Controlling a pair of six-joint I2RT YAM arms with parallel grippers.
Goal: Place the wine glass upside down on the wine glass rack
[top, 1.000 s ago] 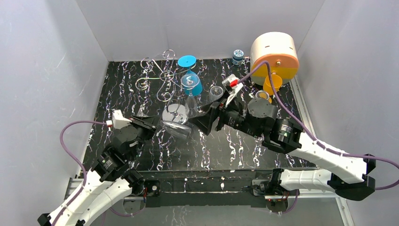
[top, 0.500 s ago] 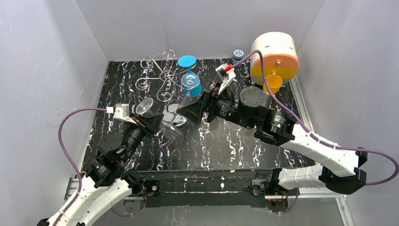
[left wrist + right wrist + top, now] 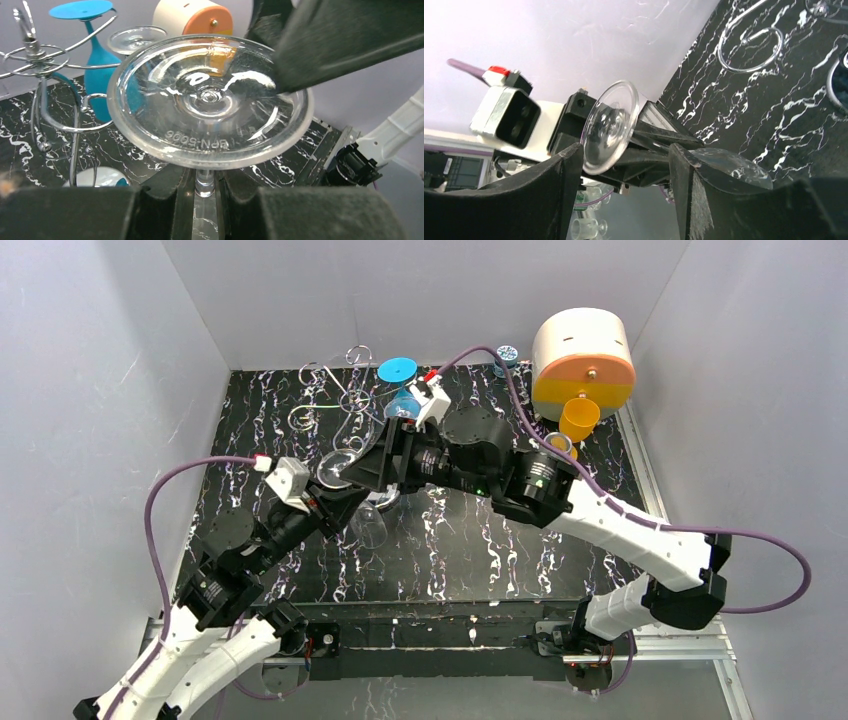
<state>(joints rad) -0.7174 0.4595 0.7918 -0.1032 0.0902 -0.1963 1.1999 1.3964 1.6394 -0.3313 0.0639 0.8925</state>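
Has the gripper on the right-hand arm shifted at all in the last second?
Yes. The right gripper has swung left, away from the orange-and-cream drum, and now sits just in front of the wine glass rack.

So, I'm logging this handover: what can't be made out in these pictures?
Top view: right pincer and wine glass hide most of the rack's base.
Left wrist view: glass bowl hidden below its own foot and the left pincer; rack cut by the left edge.
Right wrist view: whether the fingers touch the foot.
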